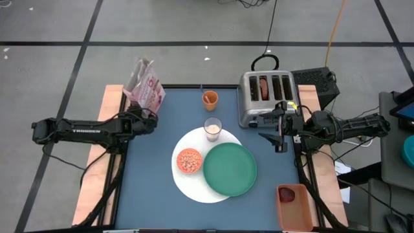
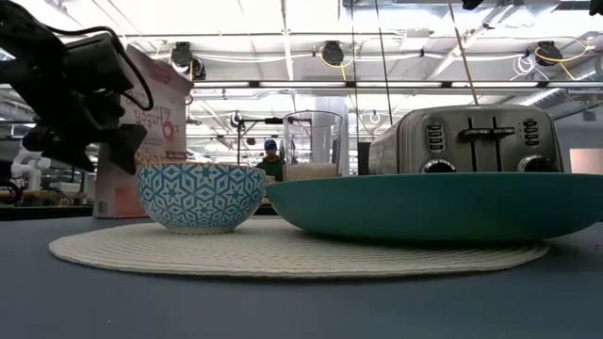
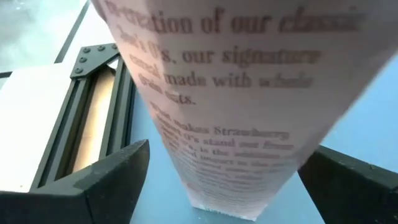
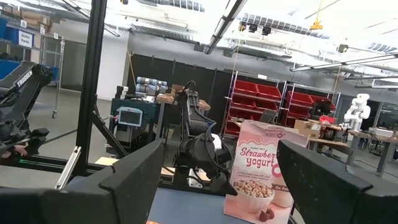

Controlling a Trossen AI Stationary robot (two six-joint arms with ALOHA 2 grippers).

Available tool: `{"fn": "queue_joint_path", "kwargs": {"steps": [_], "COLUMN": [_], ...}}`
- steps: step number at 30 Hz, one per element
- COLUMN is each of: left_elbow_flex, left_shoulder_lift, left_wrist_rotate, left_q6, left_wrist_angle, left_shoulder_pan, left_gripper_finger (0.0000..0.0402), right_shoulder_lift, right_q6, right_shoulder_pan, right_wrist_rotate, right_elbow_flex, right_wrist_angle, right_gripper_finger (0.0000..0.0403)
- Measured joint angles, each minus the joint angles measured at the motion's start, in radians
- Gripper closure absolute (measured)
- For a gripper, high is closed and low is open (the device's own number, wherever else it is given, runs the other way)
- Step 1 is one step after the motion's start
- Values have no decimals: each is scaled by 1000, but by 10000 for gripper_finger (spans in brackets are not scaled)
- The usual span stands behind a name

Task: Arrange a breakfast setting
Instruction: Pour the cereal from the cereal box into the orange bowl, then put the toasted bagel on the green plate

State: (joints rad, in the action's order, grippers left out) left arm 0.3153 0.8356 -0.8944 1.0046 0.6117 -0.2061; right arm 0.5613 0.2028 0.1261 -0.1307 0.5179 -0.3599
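Left end effector (image 1: 150, 121) open; right end effector (image 1: 279, 133) open.

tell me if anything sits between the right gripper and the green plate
Nothing visible does. The right gripper hangs open in front of the toaster, and the green plate lies just beside and below it on the white placemat, with only bare table between them.
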Motion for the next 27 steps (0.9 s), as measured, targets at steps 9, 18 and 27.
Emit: {"fn": "queue_joint_path", "kwargs": {"steps": [9,18,27], "left_elbow_flex": [1,5,91], "left_shoulder_lift": [-60,-157,-164], "left_wrist_rotate": [-17,-22,-7], "left_q6": [36,82,145], "left_wrist_angle": [41,138,277], "left_shoulder_pan": [38,77,117], "left_gripper_finger": [11,11,11], "right_shoulder_lift": [0,0,0], "right_q6": [0,0,0], "right_shoulder_pan": [0,0,0], "right_wrist_rotate": [0,0,0], "right_elbow_flex": [0,0,0], "right_wrist_angle": [0,0,0], "right_gripper_finger": [96,96,96]}}
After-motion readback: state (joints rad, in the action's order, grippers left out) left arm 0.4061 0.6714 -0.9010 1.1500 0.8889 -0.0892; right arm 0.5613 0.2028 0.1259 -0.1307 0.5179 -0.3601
